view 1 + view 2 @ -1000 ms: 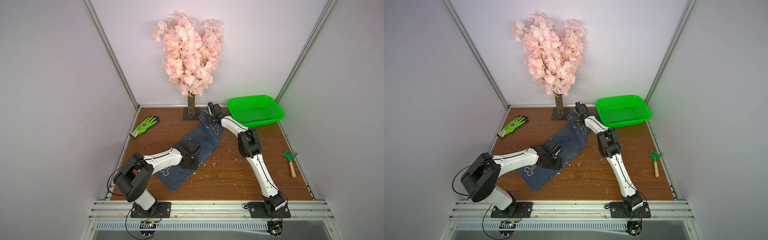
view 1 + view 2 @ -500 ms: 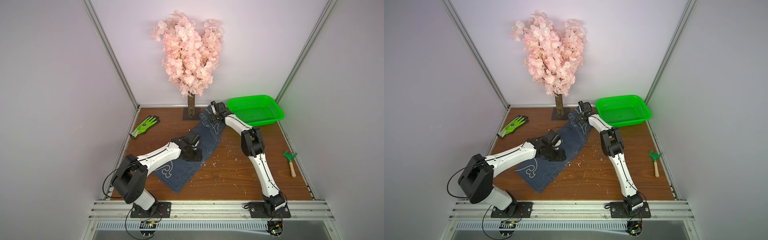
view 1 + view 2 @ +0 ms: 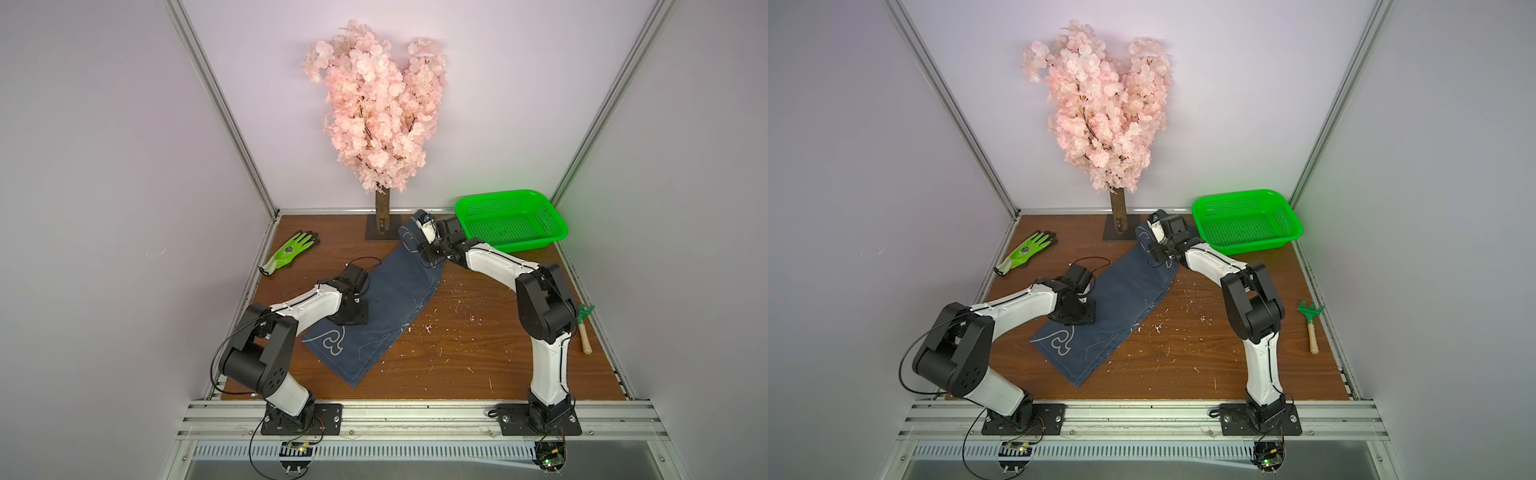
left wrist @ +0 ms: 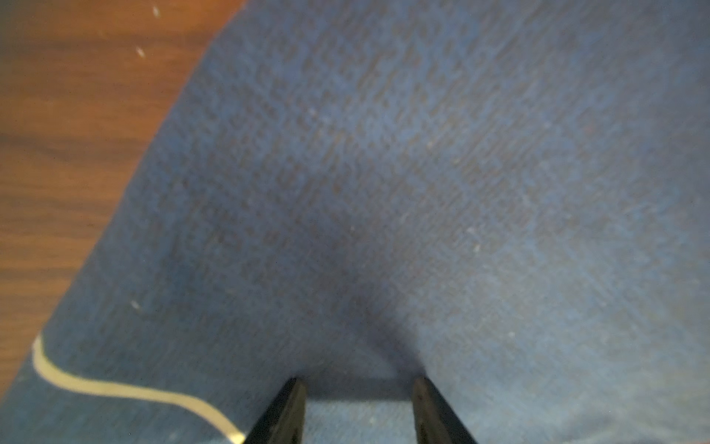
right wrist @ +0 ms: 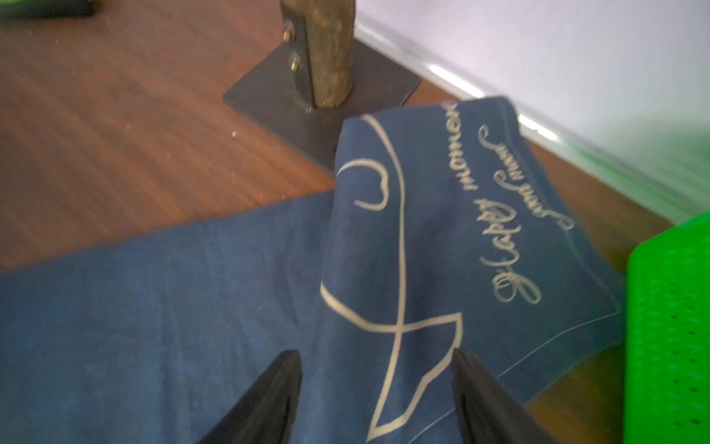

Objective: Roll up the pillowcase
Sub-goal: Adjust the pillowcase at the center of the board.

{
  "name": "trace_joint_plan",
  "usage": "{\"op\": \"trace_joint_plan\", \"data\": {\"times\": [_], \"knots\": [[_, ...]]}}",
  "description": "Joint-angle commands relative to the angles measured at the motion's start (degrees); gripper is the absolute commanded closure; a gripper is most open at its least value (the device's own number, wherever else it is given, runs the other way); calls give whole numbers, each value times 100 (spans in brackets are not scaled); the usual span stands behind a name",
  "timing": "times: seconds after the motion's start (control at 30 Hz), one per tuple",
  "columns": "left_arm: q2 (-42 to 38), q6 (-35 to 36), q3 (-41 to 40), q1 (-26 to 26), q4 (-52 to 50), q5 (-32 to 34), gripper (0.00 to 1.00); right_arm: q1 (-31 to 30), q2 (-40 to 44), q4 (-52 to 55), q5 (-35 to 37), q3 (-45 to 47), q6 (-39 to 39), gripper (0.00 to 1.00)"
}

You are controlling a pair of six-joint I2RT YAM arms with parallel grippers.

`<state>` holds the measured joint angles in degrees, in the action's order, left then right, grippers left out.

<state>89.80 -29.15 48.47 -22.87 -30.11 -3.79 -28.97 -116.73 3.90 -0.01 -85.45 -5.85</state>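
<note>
Pillowcase (image 3: 395, 291) lies unrolled on table (image 3: 478, 353), long axis diagonal from front edge to tree base (image 3: 380, 232); its folded-over far end sits between the spread fingers of right gripper (image 5: 374, 357), the farther arm, while left gripper (image 4: 359, 384), fingers also apart, rests mid-length on the left edge.

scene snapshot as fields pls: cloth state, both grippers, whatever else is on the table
pillowcase: spread diagonally on the table, far end folded over beside the tree; not rolled yet
left gripper: jaws apart, tips on the cloth's middle stretch, near its edge
right gripper: jaws apart, at the folded far end
other items: glove, basket, hand rake
debris: white flecks on the wood
</note>
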Motion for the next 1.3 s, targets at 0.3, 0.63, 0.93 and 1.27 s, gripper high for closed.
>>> {"op": "trace_joint_plan", "data": {"times": [0.3, 0.63, 0.93, 1.27], "knots": [[-563, -461, -656, -103, -921, 506, 52, -343, 627, -290, -520, 525, -408, 32], [-657, -292, 16, 163, -1325, 796, 48, -1497, 1793, -859, -625, 2088, -583, 30], [-1155, -196, 446, 1128, -1717, 1054, 41, -2974, 2056, -1018, -541, 2361, -10, 26], [-2096, -615, -385, 2468, -1797, 759, 36, -4592, 1649, -1673, -335, 2359, 695, 28]]}}
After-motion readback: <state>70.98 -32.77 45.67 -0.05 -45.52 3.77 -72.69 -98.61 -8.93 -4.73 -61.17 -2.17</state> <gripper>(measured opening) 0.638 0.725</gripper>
